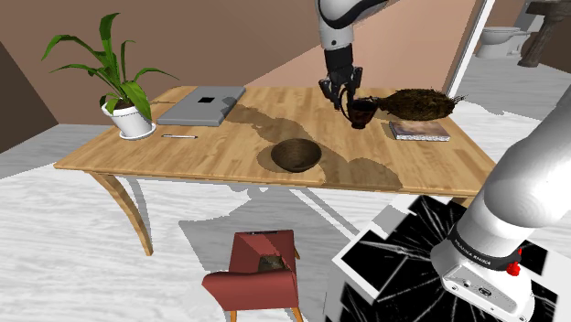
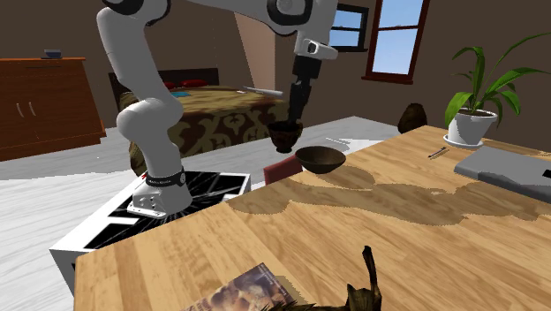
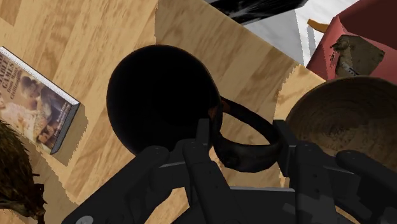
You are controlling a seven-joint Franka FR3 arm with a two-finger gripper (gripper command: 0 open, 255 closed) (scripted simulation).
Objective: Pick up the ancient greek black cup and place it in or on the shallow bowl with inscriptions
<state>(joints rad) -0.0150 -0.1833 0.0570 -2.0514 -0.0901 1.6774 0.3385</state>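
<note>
A: Where do we hold the cup [image 1: 361, 110]?
B: Our hand [image 1: 345, 91] is clamped on its handle, over the worktop [image 1: 183, 151]. The bowl [image 1: 296, 154] lies near, toward the shoulder view's lower left.

the shoulder camera is sitting high beside the stand [image 1: 403, 261], which is showing at 5 o'clock in its frame. it is looking down over the whole table [image 1: 229, 157] from a middling distance, with the arm reaching toward 12 o'clock. the second exterior camera is sitting low and close over the table's opposite end, by the book [image 2: 247, 290] at 6 o'clock. it is facing back across the wood toward the stand at 9 o'clock. the wrist camera is looking straight down along the gripper [image 3: 245, 137], very near the black cup [image 3: 159, 95]. all three views are sharing the black cup, the brown bowl [image 3: 356, 121] and the book. the two outer views are also sharing the potted plant [image 1: 123, 87].
</note>
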